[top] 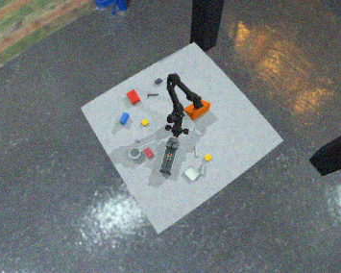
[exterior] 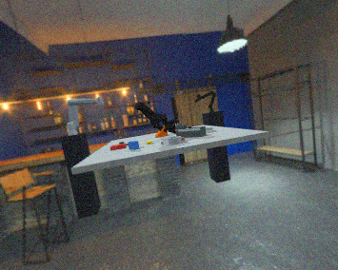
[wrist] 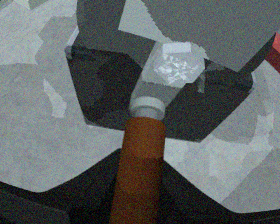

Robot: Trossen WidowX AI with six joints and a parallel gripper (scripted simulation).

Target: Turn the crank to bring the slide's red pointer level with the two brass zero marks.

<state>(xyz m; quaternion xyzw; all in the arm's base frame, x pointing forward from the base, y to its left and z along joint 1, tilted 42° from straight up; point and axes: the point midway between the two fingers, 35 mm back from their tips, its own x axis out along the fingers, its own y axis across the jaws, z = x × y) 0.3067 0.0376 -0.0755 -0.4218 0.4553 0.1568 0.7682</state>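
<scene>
The machine (top: 166, 165) (exterior: 194, 132) is a long dark grey housing on the table. Small red and light marks show on its top in the top view; the pointer's level against the brass zero marks cannot be told. The crank's pale grey arm (wrist: 156, 86) runs from a hub (wrist: 178, 67) to a brown-orange handle (wrist: 142, 137). My gripper (wrist: 136, 159) (top: 177, 135) is shut on this handle, at the machine's end nearest the arm's base. The handle's lower part runs out of the wrist view between the black fingers.
A grey round cup (top: 135, 153) and a red block (top: 148, 153) lie on one side of the machine. A pale tray (top: 191, 173) and a yellow piece (top: 207, 158) lie on the other. Farther off are a blue block (top: 124, 118) and a larger red block (top: 133, 96).
</scene>
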